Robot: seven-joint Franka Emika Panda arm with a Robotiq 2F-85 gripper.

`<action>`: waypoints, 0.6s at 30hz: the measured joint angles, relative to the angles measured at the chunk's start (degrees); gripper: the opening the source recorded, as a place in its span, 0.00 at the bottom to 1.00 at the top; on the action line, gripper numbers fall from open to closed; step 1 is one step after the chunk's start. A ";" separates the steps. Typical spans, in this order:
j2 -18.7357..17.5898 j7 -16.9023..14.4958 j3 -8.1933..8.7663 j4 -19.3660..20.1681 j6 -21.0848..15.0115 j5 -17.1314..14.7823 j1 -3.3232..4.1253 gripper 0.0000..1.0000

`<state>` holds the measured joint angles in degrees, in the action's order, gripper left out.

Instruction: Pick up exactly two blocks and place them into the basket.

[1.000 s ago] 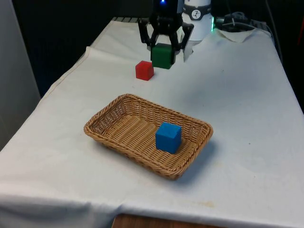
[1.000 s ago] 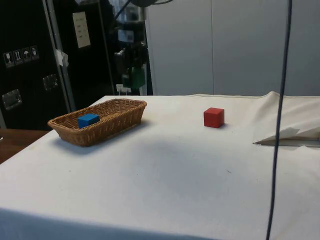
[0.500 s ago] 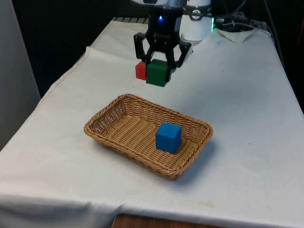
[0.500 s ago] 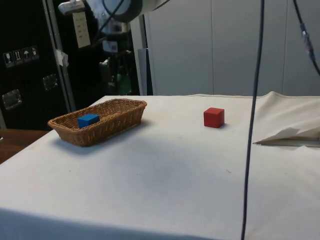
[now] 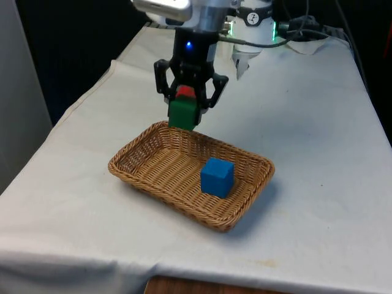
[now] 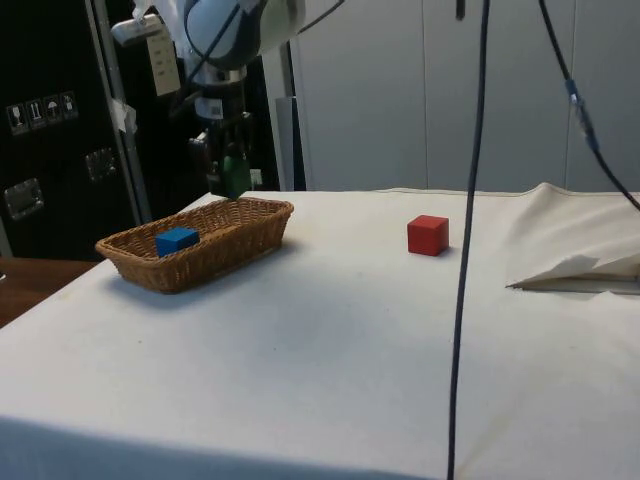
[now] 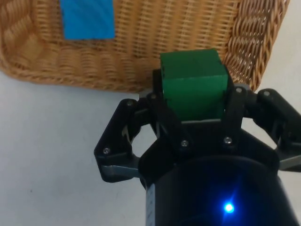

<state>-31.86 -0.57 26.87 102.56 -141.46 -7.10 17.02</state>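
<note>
Green block [image 5: 182, 114] clamped between the black fingers of the gripper [image 5: 183, 116], held in the air above the far rim of the wicker basket [image 5: 133, 149]. In the wrist view the green block [image 7: 193, 84] sits squarely between both fingers [image 7: 165, 110], its face overlapping the basket's woven edge [image 7: 249, 52]. Side view: gripper [image 6: 228, 172] hangs over the basket's far end [image 6: 262, 207], block not touching the rim.

Blue block [image 5: 217, 177] lies inside the basket, toward the front view's right half, near the right-hand wall; the basket's left half is open woven floor. In the side view the blue block [image 6: 176, 240] shows just above the rim.

Red block [image 5: 185, 92] is partly hidden behind the gripper in the front view; side view puts it [image 6: 428, 235] on the surface, well apart from the basket.

White-clothed surface [image 5: 318, 141] is bare on all sides of the basket, with wide open room toward the front view's right and the near edge.
</note>
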 measured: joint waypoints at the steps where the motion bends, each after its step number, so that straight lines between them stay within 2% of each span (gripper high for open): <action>1: -0.52 -0.23 0.11 -0.34 -0.06 -0.29 -0.11 0.00; 7: -3.61 -1.15 0.92 -2.06 -0.63 -1.83 -0.74 0.00; 12: -6.70 -1.89 1.38 -2.81 -2.98 -4.13 -1.38 0.00; 16: -7.85 -2.01 1.38 -3.27 -3.50 -5.16 -1.55 0.00; 18: -9.51 -2.12 1.38 -4.30 -3.78 -6.82 -1.78 0.00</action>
<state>-41.37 -2.69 28.25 98.26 -145.24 -13.92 15.24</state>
